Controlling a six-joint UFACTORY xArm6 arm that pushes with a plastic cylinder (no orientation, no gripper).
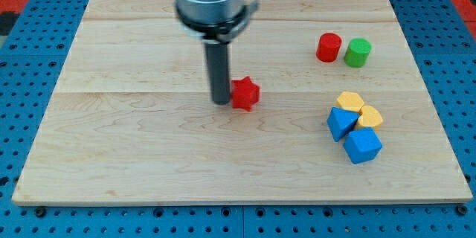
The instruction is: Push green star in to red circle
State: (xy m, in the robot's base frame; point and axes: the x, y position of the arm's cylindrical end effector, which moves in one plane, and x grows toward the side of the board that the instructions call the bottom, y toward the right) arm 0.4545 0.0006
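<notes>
A red circle block (329, 47) stands at the view's upper right. A green block (358, 52) sits just to its right, almost touching; it looks round and I cannot make out star points. It is the only green block in view. My tip (221, 102) rests on the board near the middle, far to the left of both. It is right against the left side of a red star (245, 93).
A tight cluster sits at the view's right, below the red circle: two yellow blocks (349, 103) (370, 116) and two blue blocks (341, 123) (363, 146). The wooden board (134, 156) lies on a blue perforated surface. The arm's body covers part of the board's top edge.
</notes>
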